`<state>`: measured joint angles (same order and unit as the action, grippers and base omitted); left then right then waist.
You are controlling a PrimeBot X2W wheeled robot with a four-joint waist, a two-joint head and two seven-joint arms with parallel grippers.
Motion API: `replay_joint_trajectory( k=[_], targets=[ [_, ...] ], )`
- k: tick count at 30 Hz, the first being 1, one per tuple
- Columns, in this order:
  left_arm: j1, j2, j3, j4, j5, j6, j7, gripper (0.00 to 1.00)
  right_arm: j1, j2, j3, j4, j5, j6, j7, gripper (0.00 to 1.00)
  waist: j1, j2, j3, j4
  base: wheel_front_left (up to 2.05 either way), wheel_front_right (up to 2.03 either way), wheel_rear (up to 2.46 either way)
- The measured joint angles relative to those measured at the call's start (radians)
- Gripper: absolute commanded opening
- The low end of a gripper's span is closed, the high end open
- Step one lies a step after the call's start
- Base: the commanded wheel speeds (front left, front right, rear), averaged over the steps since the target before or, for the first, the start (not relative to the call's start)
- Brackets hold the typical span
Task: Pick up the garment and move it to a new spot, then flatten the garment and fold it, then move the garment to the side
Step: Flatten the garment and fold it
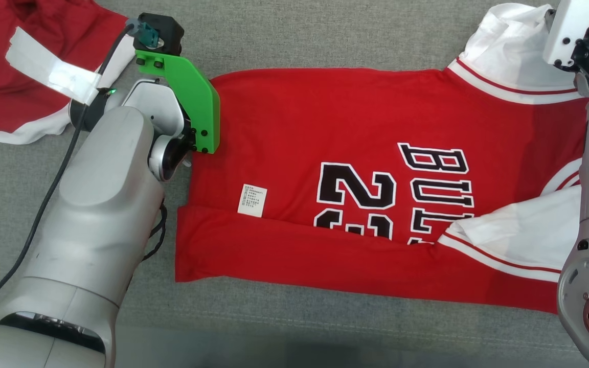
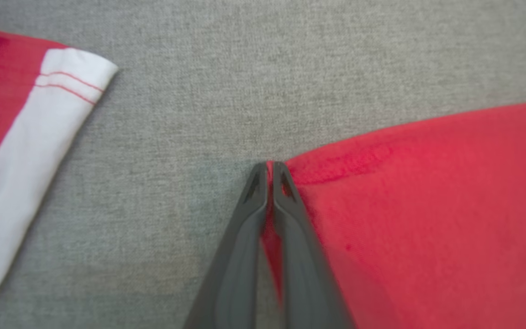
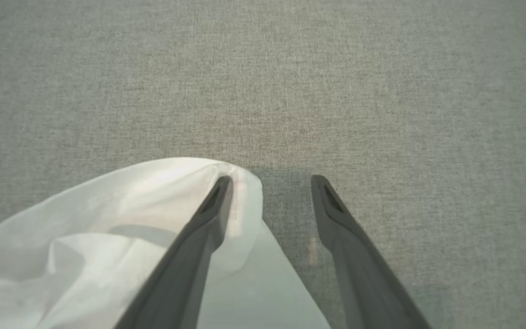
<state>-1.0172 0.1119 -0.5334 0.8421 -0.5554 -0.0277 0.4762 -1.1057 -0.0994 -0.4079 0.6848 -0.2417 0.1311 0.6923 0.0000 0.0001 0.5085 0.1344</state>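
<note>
Lying spread on the grey table [image 1: 325, 41], the red garment [image 1: 294, 128] has its near edge folded over. Left fingers [image 2: 254, 201] are pinched closed on its hem corner; right fingers [image 3: 208, 214] stand wide apart, one over the white sleeve [image 3: 107, 219], gripping nothing.

My fingers [image 2: 242, 237] are dark grey; the jersey [image 1: 294, 117] is red, its lettering [image 1: 356, 191] black edged white, sleeves [image 1: 504, 41] white with red stripes.
</note>
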Motion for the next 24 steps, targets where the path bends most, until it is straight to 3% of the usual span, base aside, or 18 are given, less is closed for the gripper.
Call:
replay_joint_trajectory(
  k=[3, 7, 9, 16, 17, 18, 24],
  targets=[
    [-0.007, -0.001, -0.002, 0.007, -0.004, -0.003, -0.003, 0.0, 0.006, 0.004, -0.014, 0.004, -0.013, 0.0, 0.018, 0.85, 0.0, 0.0, 0.005, -0.001, 0.0, 0.0, 0.0],
    [-0.012, -0.001, -0.005, 0.019, -0.005, -0.005, -0.007, 0.0, 0.01, 0.011, -0.026, 0.003, -0.017, 0.0, 0.038, 0.7, 0.0, 0.0, 0.006, -0.003, 0.0, 0.0, 0.0],
    [-0.015, -0.001, -0.007, 0.023, -0.006, -0.007, -0.011, 0.0, 0.011, 0.015, -0.026, 0.002, -0.014, 0.0, 0.039, 0.53, 0.0, 0.0, 0.007, -0.003, 0.0, 0.0, 0.0],
    [-0.024, -0.003, -0.01, 0.032, -0.011, -0.008, -0.021, 0.0, 0.009, 0.022, -0.008, 0.0, 0.0, 0.0, 0.049, 0.2, 0.0, 0.0, 0.01, 0.006, 0.0, 0.0, 0.0],
    [-0.025, -0.003, -0.011, 0.033, -0.013, -0.008, -0.022, 0.0, 0.008, 0.023, -0.004, -0.001, 0.002, 0.0, 0.044, 0.05, 0.0, 0.0, 0.012, 0.007, 0.0, 0.0, 0.0],
    [-0.027, -0.004, -0.011, 0.035, -0.013, -0.008, -0.025, 0.0, 0.008, 0.023, 0.001, -0.001, 0.002, 0.0, 0.041, 0.0, 0.0, 0.0, 0.013, 0.008, 0.0, 0.0, 0.0],
    [-0.029, -0.007, -0.011, 0.047, -0.019, -0.008, -0.047, 0.0, 0.008, 0.013, 0.023, 0.005, 0.013, 0.0, 0.024, 0.0, 0.0, 0.0, 0.007, 0.009, 0.0, 0.0, 0.0]
  ],
)
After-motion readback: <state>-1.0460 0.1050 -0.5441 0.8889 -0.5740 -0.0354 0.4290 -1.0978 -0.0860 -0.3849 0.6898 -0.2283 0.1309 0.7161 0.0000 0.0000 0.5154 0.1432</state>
